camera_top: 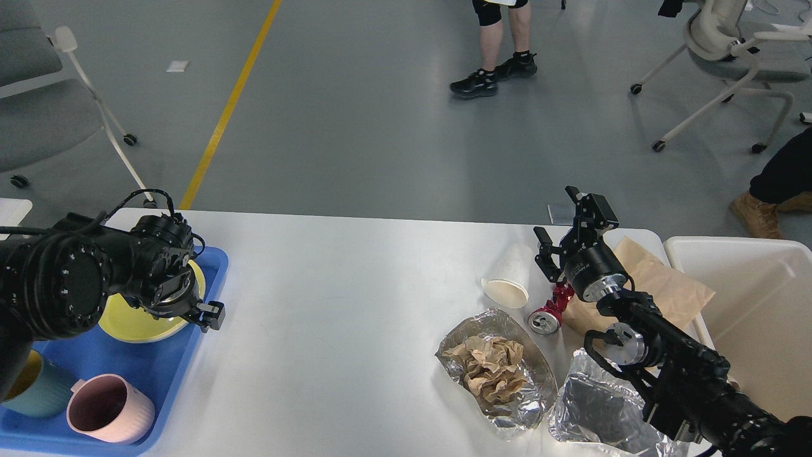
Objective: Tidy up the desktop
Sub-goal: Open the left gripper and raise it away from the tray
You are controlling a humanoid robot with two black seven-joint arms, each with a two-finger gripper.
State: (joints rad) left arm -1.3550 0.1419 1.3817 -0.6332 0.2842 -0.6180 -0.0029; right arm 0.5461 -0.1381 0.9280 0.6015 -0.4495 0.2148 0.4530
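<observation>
My right claw [558, 216] hangs spread wide above the white worktop [355, 285]; my left claw [212, 314], spread unclear, hovers over its left end.

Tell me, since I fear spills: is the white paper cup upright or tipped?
Tipped. The white paper cup lies on its side on the desktop, its open mouth facing the camera, beside the red can.

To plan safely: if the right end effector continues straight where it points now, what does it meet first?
The right end effector points away over the far desktop edge. That way looks free as shown, though depth is unclear.
</observation>
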